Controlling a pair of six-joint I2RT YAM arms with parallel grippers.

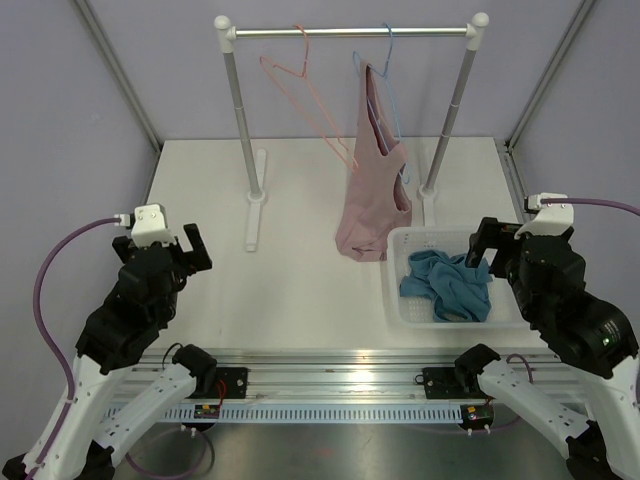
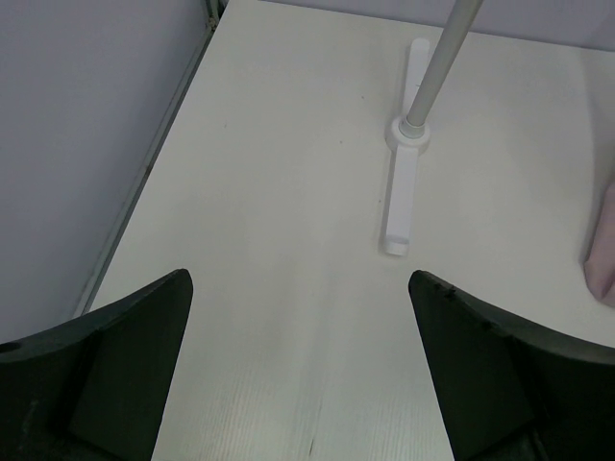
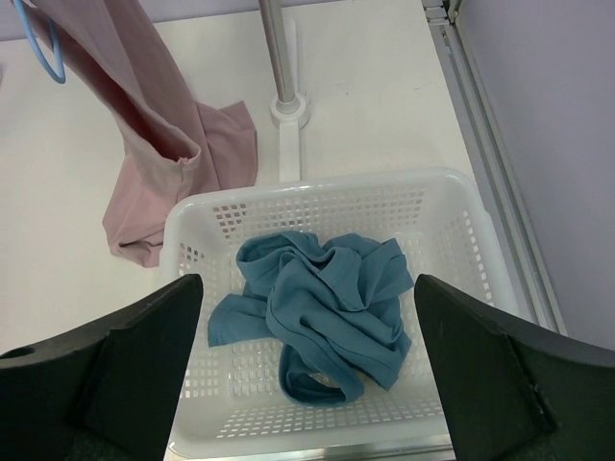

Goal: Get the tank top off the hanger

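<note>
Right end effector (image 3: pixel 307 280) splayed over crumpled, seemingly jersey tank top (image 3: pixel 332 312).

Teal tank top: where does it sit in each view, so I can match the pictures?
Top external: the teal tank top lies crumpled in the white basket, lower right.
Left wrist: not in it.
Right wrist: centre frame, in the same basket.
Shared landmark: the dusty-pink tank top, a sliver at the left wrist's right edge.
</note>
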